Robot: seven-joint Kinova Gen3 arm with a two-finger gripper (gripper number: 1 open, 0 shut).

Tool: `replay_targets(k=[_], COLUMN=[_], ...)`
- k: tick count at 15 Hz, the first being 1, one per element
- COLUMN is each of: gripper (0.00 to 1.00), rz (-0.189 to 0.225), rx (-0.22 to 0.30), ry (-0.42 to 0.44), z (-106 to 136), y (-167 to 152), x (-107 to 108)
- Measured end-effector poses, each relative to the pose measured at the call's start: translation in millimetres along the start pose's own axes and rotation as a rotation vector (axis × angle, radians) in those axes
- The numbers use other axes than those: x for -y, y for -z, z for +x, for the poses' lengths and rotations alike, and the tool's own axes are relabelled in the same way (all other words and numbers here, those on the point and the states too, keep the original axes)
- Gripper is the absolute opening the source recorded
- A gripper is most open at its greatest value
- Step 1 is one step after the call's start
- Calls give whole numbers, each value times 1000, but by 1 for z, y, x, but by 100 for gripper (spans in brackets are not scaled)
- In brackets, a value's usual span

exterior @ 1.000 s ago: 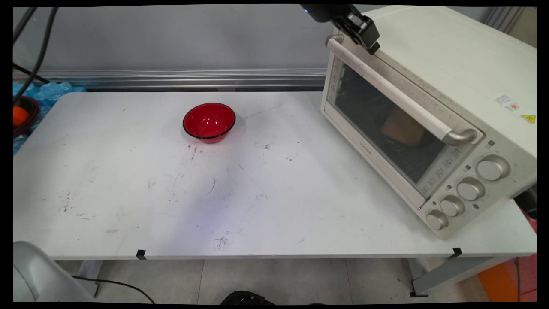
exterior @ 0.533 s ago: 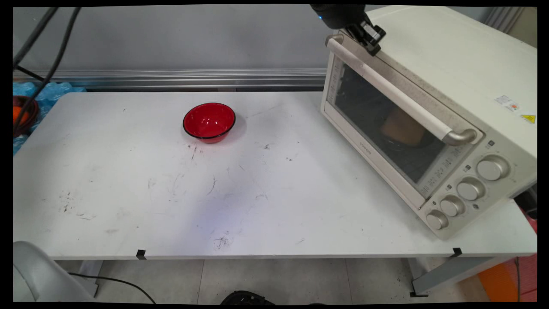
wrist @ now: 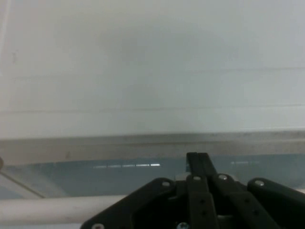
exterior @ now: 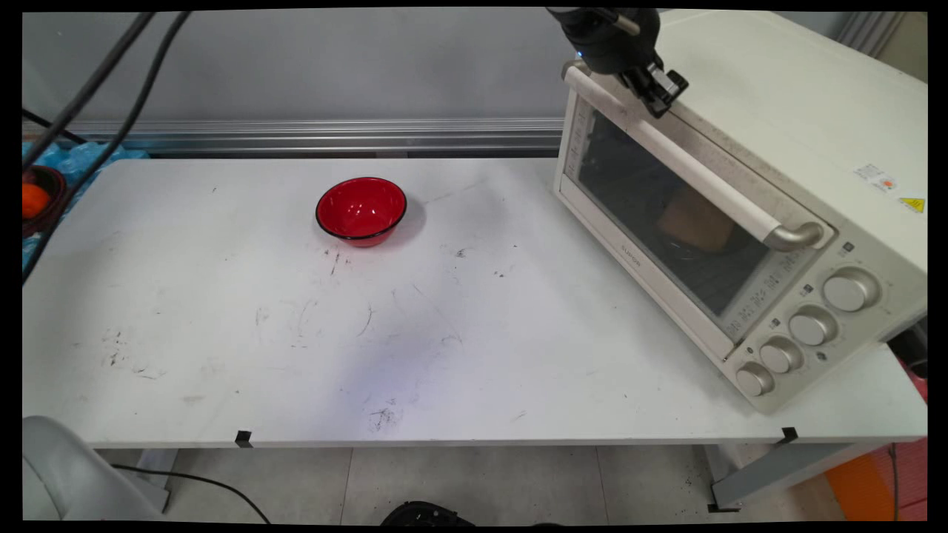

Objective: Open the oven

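Gripper: my black 2-finger gripper [exterior: 661, 95] hangs at the top front edge of the toaster oven [exterior: 778, 148], just above the upper end of its door handle [exterior: 689, 166]. In the hand view my gripper [wrist: 197, 157] shows its 2 fingers pressed together with no gap between them, clenched on nothing.

Nearest thing: the cream door handle, a long bar running along the top of the glass door [exterior: 666, 215]; in the hand view the bar [wrist: 57, 210] lies below and left of my fingertips. Whether I touch it or the oven's edge, I cannot tell.

Oven: it stands on the right side of the white table [exterior: 222, 355], door closed, turned at an angle. 4 round knobs [exterior: 811, 326] sit in a row at its near right end. A brownish shape shows dimly through the glass; what it is I cannot tell.

Bowl: 1 red bowl [exterior: 361, 210] with a dark rim stands upright on the table, well apart from the oven and from my gripper.
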Motion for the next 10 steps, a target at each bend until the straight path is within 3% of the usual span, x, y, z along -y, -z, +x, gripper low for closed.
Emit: replay_targets(k=[10], gripper=[0], rz=[23], rx=[36], ry=[19], z=[3], y=[-22], x=[-26])
